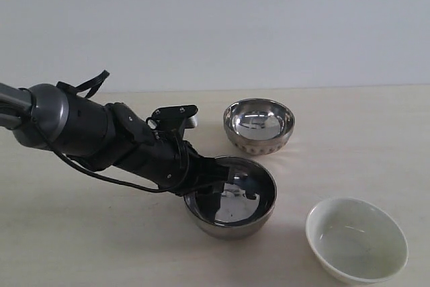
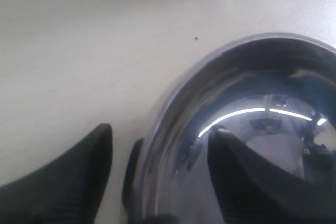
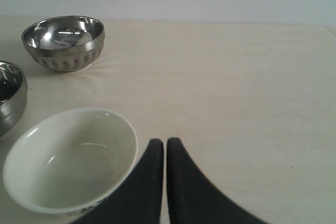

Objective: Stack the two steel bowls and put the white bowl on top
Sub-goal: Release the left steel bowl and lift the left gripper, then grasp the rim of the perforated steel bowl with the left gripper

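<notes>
Left gripper [image 2: 163, 129]: released; jaws parted astride the rim of the smooth-sided shiny steel bowl [image 1: 236, 224], nothing clamped.
Outer finger [image 2: 63, 182]: outside the bowl, a strip of pale wooden table [image 1: 349, 139] showing between it and the wall.
Inner finger [image 2: 252, 182]: inside the bowl.
Right gripper [image 3: 165, 142]: clenched, empty, just beside the glossy off-white ceramic bowl [image 1: 356, 240].
Ribbed-walled shiny steel bowl [image 1: 259, 126]: on the table just behind the smooth one, apart from it.
Stacking: none; all three bowls stand separately and upright.
Hard to make out: in the exterior view the left fingertips merge with dark reflections in the bowl.
Cut off: the left wrist view shows only part of the smooth bowl's rim; the right wrist view clips that bowl at its edge.
Only in right wrist view: small dark marks low on the white bowl's wall, unreadable.
</notes>
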You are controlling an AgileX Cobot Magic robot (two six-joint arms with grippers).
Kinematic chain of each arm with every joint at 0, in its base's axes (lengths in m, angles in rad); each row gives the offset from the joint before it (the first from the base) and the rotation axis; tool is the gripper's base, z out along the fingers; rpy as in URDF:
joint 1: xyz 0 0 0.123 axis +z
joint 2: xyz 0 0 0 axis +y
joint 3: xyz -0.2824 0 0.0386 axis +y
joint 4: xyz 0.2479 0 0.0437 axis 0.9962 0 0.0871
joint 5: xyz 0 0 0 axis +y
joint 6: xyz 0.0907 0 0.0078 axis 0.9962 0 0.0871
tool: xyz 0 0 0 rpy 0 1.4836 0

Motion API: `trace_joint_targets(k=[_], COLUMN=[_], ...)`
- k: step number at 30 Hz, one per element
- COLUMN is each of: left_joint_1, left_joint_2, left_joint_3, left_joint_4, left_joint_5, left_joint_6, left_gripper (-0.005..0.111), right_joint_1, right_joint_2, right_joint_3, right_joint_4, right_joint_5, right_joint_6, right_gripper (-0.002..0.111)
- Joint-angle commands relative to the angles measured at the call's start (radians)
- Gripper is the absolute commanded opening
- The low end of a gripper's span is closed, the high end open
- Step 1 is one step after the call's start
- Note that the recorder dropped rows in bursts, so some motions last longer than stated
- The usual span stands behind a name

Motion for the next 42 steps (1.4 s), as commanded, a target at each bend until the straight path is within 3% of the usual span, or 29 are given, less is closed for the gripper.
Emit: trace_joint_targets(k=[1,10,15,19,24,26,35,42], left_joint_1=[0.015,0.083,0.103,0.103,0.103,0.103,0.113,0.115], left_joint_2=[-0.011,-0.115,-0.094,-0.025,0.170,0.250,0.387,0.422], left_joint_3=[-0.037,-0.135,-0.264,-0.395,-0.625,-0.697,-0.849,-0.861], left_joint_4=[-0.002,0.020,0.022,0.073,0.341,0.362,0.367,0.367], left_joint_5=[0.047,0.101,0.162,0.186,0.279,0.328,0.400,0.403], left_joint_6=[0.020,0.020,-0.003,-0.057,-0.308,-0.326,-0.368,-0.393], left_gripper=[0.055,0.055,0.057,0.062,0.064,0.064,0.064,0.064], right_joint_1=[-0.002,-0.002,-0.002,-0.002,-0.002,-0.002,-0.002,-0.002], right_joint_2=[-0.005,-0.005,-0.005,-0.005,-0.005,-0.005,-0.005,-0.005], right_joint_3=[0.000,0.000,0.000,0.000,0.000,0.000,0.000,0.000], right_joint_4=[-0.001,-0.001,-0.001,-0.001,-0.001,-0.001,-0.001,-0.001], right_joint_5=[-0.010,-0.010,-0.010,-0.010,-0.010,-0.010,-0.010,-0.010], right_joint_6=[0.000,0.000,0.000,0.000,0.000,0.000,0.000,0.000], right_gripper=[0.000,0.000,0.000,0.000,0.000,0.000,0.000,0.000])
